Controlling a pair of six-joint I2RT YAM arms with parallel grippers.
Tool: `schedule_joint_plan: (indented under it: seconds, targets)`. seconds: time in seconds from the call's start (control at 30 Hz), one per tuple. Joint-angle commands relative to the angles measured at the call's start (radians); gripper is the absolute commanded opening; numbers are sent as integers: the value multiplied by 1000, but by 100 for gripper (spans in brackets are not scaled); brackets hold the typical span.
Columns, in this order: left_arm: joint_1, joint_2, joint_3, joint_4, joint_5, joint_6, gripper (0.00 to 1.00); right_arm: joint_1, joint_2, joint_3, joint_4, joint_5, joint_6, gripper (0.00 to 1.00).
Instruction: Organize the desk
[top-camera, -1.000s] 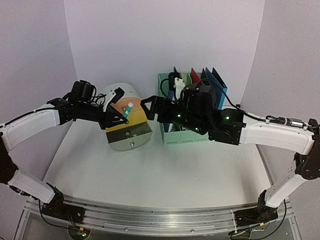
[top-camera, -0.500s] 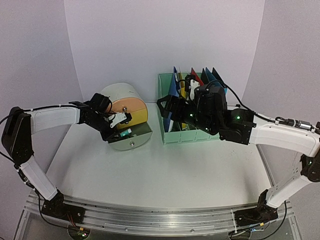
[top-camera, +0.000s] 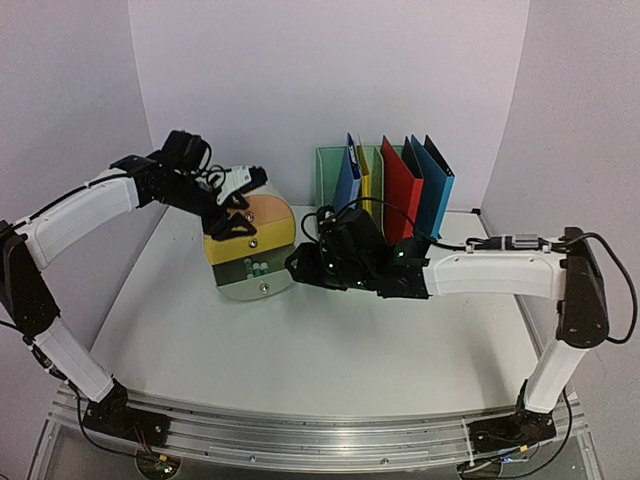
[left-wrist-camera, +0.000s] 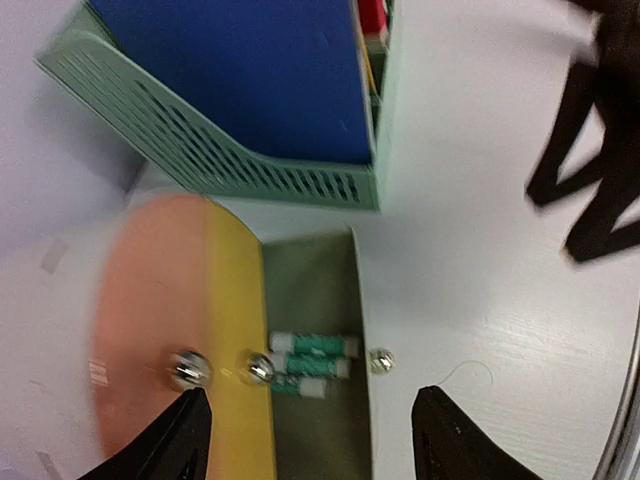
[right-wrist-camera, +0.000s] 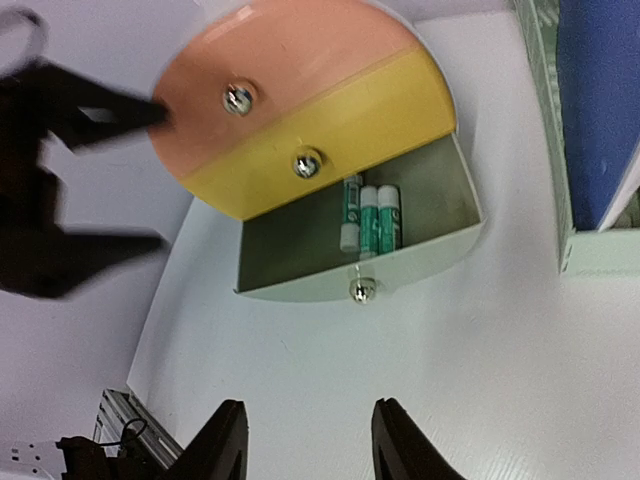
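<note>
The white surface (top-camera: 330, 350) lies under both arms, lilac walls around it and a metal rail (top-camera: 320, 435) along its near edge; on its far half stand a round drawer unit (top-camera: 262, 212) to the left and a mint file holder (top-camera: 330, 160) with upright folders (top-camera: 400, 190) to the right. The unit's bottom drawer (top-camera: 262, 284) is pulled out, with green-and-white tubes (right-wrist-camera: 368, 215) lying inside.

A second ago the left gripper (top-camera: 234, 206) carried one such tube above the unit; half a second ago it was down at the open drawer; now it has risen to the unit's far left top, jaws spread and released, with nothing between them.

The right arm, earlier raised in front of the file holder and hiding the folders, has come down but is still well above the surface; the right gripper (top-camera: 298, 264) now sits just right of the open drawer; its jaws are apart, narrower than before, and empty in the wrist view.
</note>
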Motion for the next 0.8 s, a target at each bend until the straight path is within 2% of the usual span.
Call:
schedule_joint_plan:
  seconds: [0.0,0.17,0.4,0.77]
  targets:
    - [71,56,230,61,24,-129,70,4,91,40,2,-67,142,37]
    - [166,244,404,125,-91,-264,69,2,218,103,10,-126,162,34]
    - [177,377,468,244,-201,-281,69,-17,328,130,81,-145,153,37]
    - [176,328,237,336,-196,-259,64,-48,490,218,240,-147,100,39]
